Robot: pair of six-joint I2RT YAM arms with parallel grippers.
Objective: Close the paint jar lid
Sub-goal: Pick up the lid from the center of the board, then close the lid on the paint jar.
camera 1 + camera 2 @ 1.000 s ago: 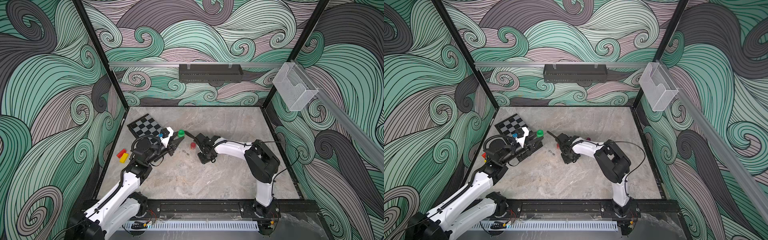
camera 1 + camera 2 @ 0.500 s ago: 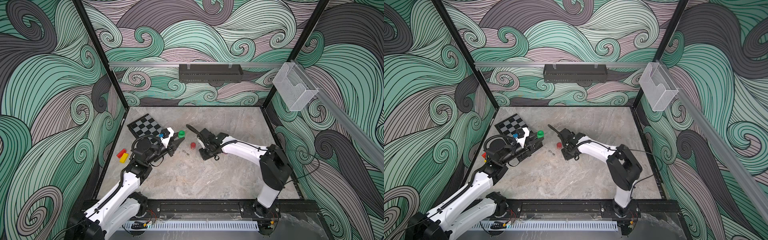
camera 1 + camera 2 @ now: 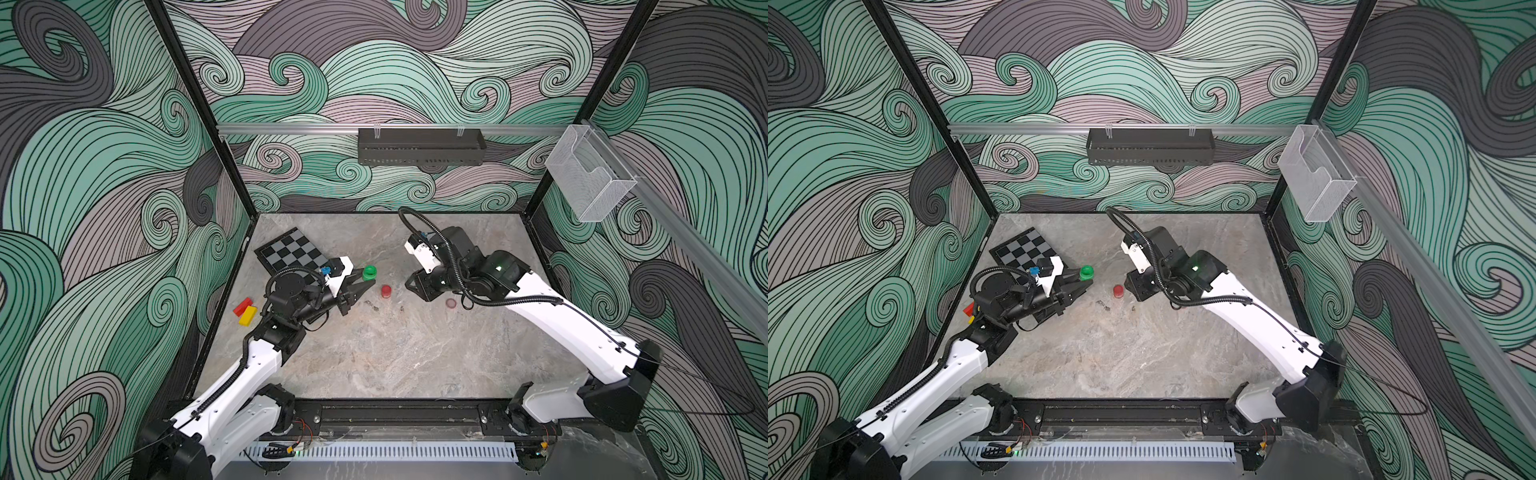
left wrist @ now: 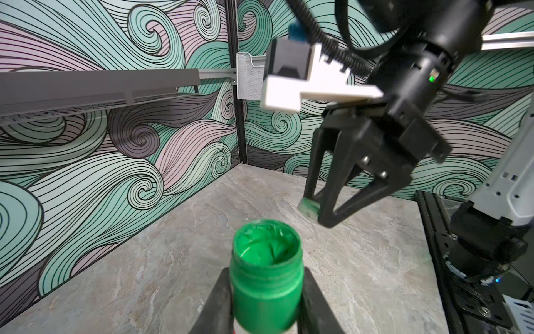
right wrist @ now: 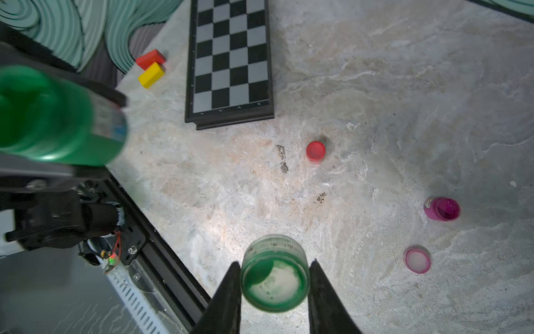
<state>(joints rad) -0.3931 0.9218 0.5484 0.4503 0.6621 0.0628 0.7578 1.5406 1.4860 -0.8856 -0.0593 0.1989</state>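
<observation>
green jar (image 4: 265,289): glossy plastic | tabletop (image 3: 395,353): matt stone-look | chessboard (image 5: 231,57): smooth satin

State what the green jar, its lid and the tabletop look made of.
The green jar: likely plastic, glossy; moulded neck threads, soft highlights.
The lid: translucent plastic, seemingly; paint-smeared inside, ribbed rim.
The tabletop: stone or marble-look laminate, matte; grey veining, cannot tell which.

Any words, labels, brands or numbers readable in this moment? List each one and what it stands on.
No text can be read in any view.
Label on the green jar: some print shows in the right wrist view, too blurred to read.
Chessboard border: tiny white marks along the edge, too small to read.
</observation>
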